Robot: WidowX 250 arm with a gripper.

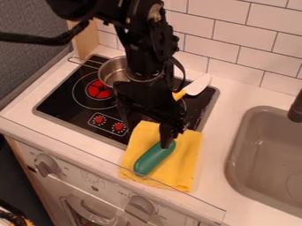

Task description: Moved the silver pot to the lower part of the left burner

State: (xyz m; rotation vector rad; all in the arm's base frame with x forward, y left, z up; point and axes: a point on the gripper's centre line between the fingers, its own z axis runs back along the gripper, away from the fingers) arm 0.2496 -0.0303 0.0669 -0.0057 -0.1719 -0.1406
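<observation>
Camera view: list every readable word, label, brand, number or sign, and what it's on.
No readable text.
Oven's front panel: small printed marks near its knobs, too small and blurred to read.
Stovetop control patch: tiny pale marks around the red knobs, too small to read.

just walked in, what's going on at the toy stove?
The robot arm's gripper is down at the upper end of a green, elongated object on the yellow cloth; I can't tell if it has hold of it. The silver pot, the one meant to move, sits toward the back of the left burner, partly behind the arm. It isn't on the burner's lower part.
</observation>
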